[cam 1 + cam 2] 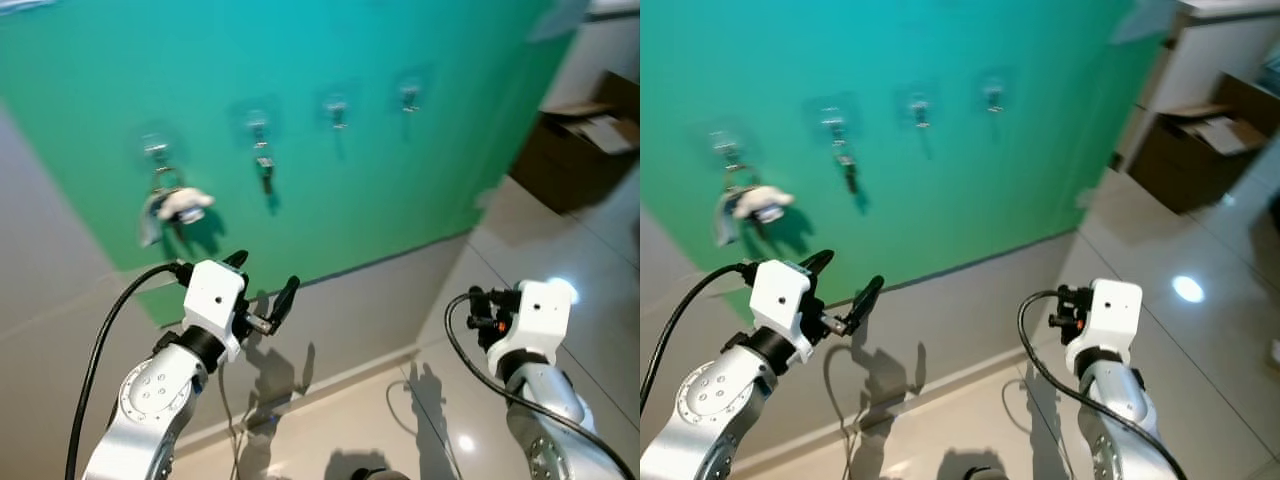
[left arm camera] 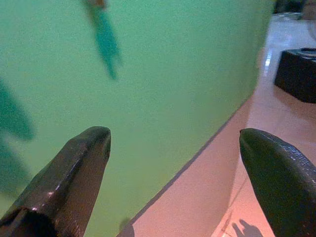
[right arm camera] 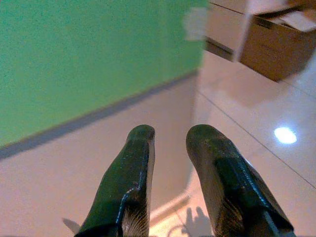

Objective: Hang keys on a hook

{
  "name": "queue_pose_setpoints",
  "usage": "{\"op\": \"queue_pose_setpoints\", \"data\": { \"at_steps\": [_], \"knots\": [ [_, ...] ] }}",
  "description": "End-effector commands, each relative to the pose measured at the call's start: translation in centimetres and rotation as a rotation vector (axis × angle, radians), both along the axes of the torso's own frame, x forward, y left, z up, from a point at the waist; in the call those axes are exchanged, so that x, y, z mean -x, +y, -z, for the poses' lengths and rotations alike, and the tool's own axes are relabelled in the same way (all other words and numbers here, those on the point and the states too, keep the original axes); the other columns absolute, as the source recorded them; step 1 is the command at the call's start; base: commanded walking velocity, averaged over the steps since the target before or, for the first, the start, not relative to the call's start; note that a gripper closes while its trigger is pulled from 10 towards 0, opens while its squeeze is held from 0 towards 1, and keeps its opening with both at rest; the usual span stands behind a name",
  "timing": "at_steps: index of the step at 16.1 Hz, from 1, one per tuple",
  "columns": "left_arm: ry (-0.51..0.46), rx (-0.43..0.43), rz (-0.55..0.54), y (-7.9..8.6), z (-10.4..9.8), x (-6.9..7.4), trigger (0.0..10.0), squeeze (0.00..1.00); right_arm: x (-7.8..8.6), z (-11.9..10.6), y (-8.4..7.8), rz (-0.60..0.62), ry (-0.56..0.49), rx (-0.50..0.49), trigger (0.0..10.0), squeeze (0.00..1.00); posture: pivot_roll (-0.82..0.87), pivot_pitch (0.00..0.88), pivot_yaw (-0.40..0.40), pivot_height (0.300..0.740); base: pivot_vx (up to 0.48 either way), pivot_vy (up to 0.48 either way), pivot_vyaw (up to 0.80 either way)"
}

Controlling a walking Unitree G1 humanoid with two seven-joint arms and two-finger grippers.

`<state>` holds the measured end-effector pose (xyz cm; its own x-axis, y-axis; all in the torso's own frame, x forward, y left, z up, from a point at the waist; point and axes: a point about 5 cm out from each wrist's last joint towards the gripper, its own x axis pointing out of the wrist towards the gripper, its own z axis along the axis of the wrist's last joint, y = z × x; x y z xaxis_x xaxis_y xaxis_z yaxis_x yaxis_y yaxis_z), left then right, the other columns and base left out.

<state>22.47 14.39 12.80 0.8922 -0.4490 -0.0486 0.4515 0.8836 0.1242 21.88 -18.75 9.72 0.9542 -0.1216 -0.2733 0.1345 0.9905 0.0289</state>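
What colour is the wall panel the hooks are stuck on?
Green to teal, plain; the wall panel shows best in the left eye view.

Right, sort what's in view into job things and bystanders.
Job:
- key bunch hanging on the leftmost hook
- second key
- two bare hooks
- left hand, open

Bystanders:
- cardboard box
- right hand, empty

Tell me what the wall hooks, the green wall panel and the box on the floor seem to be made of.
The wall hooks look like metal set in clear plastic stick-on pads: small glinting silver centres in see-through squares, though blur leaves this open. The green wall panel looks like a smooth, matte painted or laminated surface, evenly coloured. The box looks like brown corrugated cardboard, with open flaps.
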Motion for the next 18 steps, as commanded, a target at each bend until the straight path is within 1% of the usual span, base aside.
{"op": "queue_pose_setpoints", "data": {
  "at_steps": [1,3,5,6,7,10,14,16,18],
  "knots": [
    [0.005,-0.005,0.017,-0.21,0.29,0.14,10.0,0.0,0.14,-0.53,-0.22,0.025,-0.01,0.021,10.0,0.0,-0.05,0.002,0.044,0.74,0.0,0.0,-0.8],
    [-0.008,-0.021,0.016,-0.07,0.13,-0.15,10.0,0.0,0.26,-0.46,-0.06,0.006,0.014,0.015,10.0,0.0,-0.05,0.006,0.044,0.74,0.0,0.0,-0.8],
    [-0.019,-0.017,0.023,-0.07,-0.03,-0.25,10.0,0.0,0.15,-0.55,-0.07,0.006,0.017,0.031,10.0,0.0,-0.05,0.008,0.04,0.74,0.0,0.0,-0.8],
    [0.0,0.021,0.046,-0.27,-0.05,-0.12,10.0,0.0,0.03,-0.62,-0.08,0.004,0.015,0.031,10.0,0.0,-0.05,0.008,0.04,0.74,0.0,0.0,-0.8],
    [0.006,0.039,0.062,-0.44,-0.13,0.01,10.0,0.0,-0.06,-0.71,-0.06,-0.001,0.013,0.031,10.0,0.0,-0.05,0.009,0.039,0.74,0.0,0.0,-0.8],
    [-0.021,-0.003,0.042,-0.45,-0.08,-0.19,10.0,0.0,-0.24,-0.92,0.02,-0.017,0.003,0.05,10.0,0.0,-0.05,0.01,0.036,0.74,0.0,0.0,-0.8],
    [-0.016,-0.013,0.019,-0.08,0.0,-0.29,10.0,0.0,-0.13,-0.99,-0.05,-0.008,-0.002,0.057,10.0,0.0,-0.05,0.01,0.036,0.74,0.0,0.0,-0.8],
    [-0.017,-0.018,0.0,0.04,-0.02,-0.68,10.0,0.0,0.02,-1.02,-0.32,0.016,-0.006,0.07,10.0,0.0,-0.06,0.003,0.048,0.74,0.0,0.0,-0.8],
    [-0.017,-0.01,0.014,-0.1,-0.04,-0.72,10.0,0.0,0.08,-1.1,-0.57,0.027,-0.011,0.086,10.0,0.0,-0.06,0.003,0.048,0.74,0.0,0.0,-0.8]
  ]
}}
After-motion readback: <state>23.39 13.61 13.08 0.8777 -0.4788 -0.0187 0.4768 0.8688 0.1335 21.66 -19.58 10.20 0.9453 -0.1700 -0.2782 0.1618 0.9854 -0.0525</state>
